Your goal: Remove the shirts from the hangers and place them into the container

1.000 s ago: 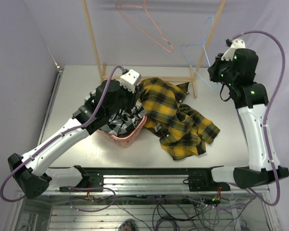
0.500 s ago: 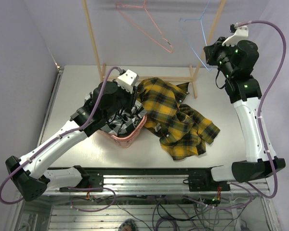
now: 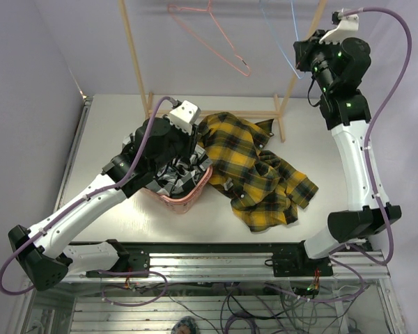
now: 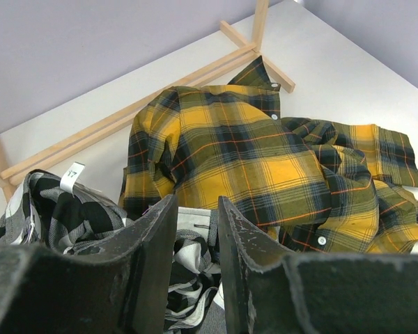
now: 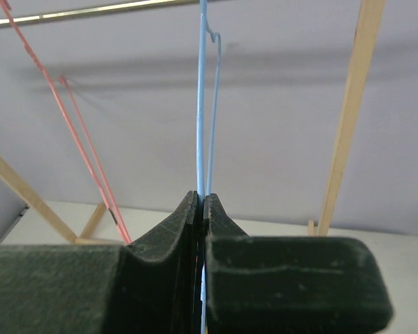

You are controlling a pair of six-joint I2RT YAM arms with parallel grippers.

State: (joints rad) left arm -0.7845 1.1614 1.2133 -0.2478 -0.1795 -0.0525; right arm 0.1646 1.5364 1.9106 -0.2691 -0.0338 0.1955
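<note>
— Right gripper, what is it doing?
— Its two fingers are pressed tight on the thin wire of the blue hanger. The wire goes straight up from the tips.
— How does that arm stand?
— It stands tall over the right side of the table. It is stretched way up, with the wrist bent toward the wooden rack at the far edge. The pink hanger hangs up there too, off to the left, well apart from the fingers.
— And the left gripper?
— Its jaws are a little way apart, with nothing pinched between them. It points nearly level over the pink basket. The black-and-white shirt is bunched up in the basket, just under the tips.
— How is the left arm?
— It reaches from the near left corner, low and bent at the elbow, across to the basket.
— Where is the yellow shirt?
— It lies crumpled in the middle of the table, just beside the basket on its right, far below the right gripper.
</note>
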